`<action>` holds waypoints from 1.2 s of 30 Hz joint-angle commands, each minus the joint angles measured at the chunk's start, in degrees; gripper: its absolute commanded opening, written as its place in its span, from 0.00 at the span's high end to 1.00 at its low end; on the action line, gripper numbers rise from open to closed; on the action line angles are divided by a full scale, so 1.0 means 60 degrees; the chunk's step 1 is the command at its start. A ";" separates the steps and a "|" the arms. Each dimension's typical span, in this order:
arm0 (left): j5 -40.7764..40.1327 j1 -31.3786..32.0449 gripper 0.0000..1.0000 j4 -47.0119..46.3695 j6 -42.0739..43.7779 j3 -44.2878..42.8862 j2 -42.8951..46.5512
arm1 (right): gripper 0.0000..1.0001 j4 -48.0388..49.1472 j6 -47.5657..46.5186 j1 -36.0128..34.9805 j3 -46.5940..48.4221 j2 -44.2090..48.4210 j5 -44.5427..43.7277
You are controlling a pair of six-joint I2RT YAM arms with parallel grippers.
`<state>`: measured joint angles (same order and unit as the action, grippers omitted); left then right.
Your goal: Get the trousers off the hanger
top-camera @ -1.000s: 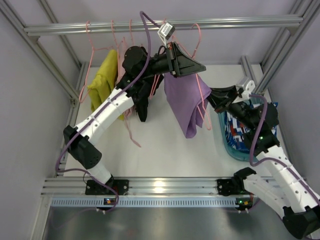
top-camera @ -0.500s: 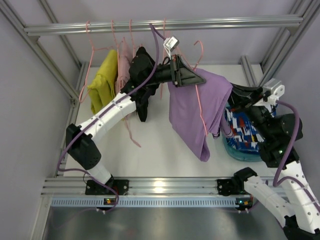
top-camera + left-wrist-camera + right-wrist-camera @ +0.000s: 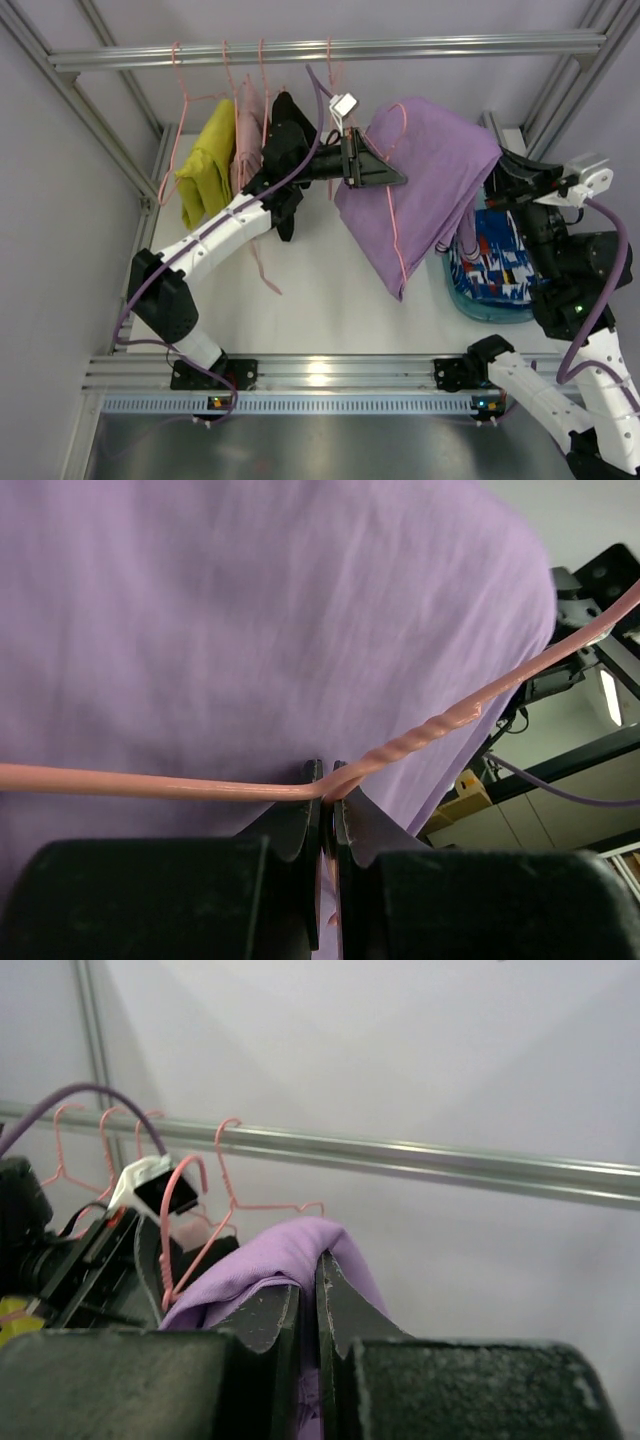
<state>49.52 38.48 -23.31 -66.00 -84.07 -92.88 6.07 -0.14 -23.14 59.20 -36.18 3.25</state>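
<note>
Above the counter point(image 3: 320, 310), right of centre: purple trousers point(image 3: 430, 170) pulled taut up and to the right, partly draped over a pink wire hanger point(image 3: 393, 230). Risk of cloth snagging on the hanger's end, or slipping from a thin pinch under tension. Grips: left gripper point(image 3: 327, 780) clamped tight on the hanger wire; right gripper point(image 3: 308, 1278) pinched closed on a trouser fold.

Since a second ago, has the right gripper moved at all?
Yes. The right gripper, shut on the purple trousers, has swung rightward, from the left edge of the blue basket to above its far end.
</note>
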 commanded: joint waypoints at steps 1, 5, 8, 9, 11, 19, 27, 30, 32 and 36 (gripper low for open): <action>0.0448 0.0105 1.00 -0.0290 0.0306 0.0242 0.0480 | 1.00 0.1874 -0.0473 0.0062 0.1002 -0.0091 -0.1053; 0.0551 0.0164 1.00 -0.0304 0.0379 0.0491 0.0524 | 1.00 0.2357 -0.0767 0.0047 0.1499 -0.0399 -0.1506; 0.0536 0.0164 1.00 -0.0173 0.0540 0.0623 0.0612 | 1.00 0.2709 -0.1074 0.0062 0.1807 -0.0649 -0.1785; 0.0551 0.0164 1.00 -0.0158 0.0584 0.0739 0.0627 | 1.00 0.2768 -0.1147 0.0062 0.1982 -0.0722 -0.1844; 0.0522 0.0164 1.00 -0.0158 0.0657 0.0843 0.0714 | 1.00 0.2798 -0.1367 0.0047 0.2203 -0.0825 -0.2179; 0.0551 0.0164 1.00 -0.0099 0.0892 0.0858 0.0612 | 1.00 0.2622 -0.2333 0.0062 0.2804 -0.0782 -0.3617; 0.1354 0.0222 1.00 -0.0099 0.1331 0.0054 0.0378 | 1.00 0.1759 -0.3637 0.0193 0.2090 0.0170 -0.4392; 0.1576 0.0223 1.00 -0.0099 0.1478 -0.0313 0.0217 | 1.00 0.1071 -0.3858 0.0617 0.1619 0.0726 -0.5080; 0.1562 0.0223 1.00 -0.0099 0.1478 -0.0402 0.0173 | 1.00 0.0485 -0.3902 0.1055 0.1298 0.1166 -0.5330; 0.1532 0.0223 1.00 -0.0099 0.1478 -0.0592 0.0099 | 1.00 -0.0657 -0.3624 0.1804 0.0741 0.2059 -0.5273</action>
<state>57.49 39.55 -21.02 -58.54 -85.06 -91.94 5.13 -21.47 -15.40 64.88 -27.00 -27.16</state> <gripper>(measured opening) 0.071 0.033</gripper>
